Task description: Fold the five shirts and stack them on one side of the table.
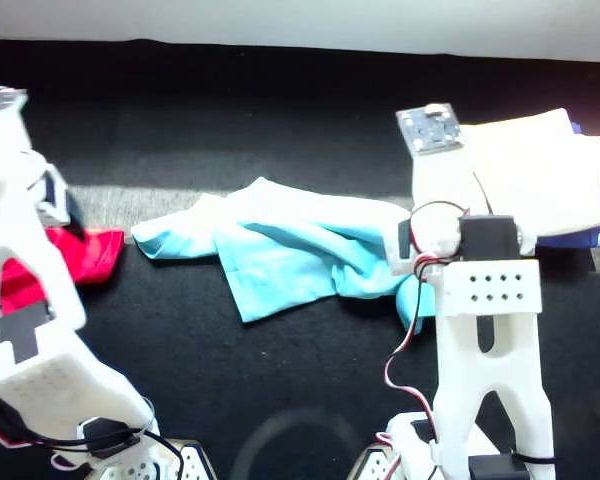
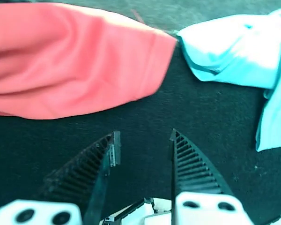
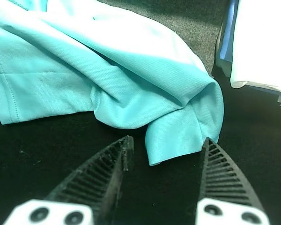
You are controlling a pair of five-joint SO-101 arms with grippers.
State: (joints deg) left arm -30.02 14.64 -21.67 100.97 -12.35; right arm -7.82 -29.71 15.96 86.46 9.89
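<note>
A crumpled light blue shirt (image 1: 280, 245) lies spread across the middle of the dark table. A red shirt (image 1: 85, 255) lies at the table's left, partly behind my left arm. A folded white shirt (image 1: 540, 170) rests on a folded blue one (image 1: 575, 237) at the far right. My left gripper (image 2: 143, 143) is open, just short of the red shirt (image 2: 70, 61), with the light blue shirt (image 2: 234, 47) off to one side. My right gripper (image 3: 166, 150) is open, its fingers on either side of a corner of the light blue shirt (image 3: 112, 75).
The small grey square beside the white shirt is the camera plate on my right wrist. The dark table (image 1: 280, 400) has free room in front of the light blue shirt. The white shirt's edge (image 3: 267, 42) lies close beyond the right gripper.
</note>
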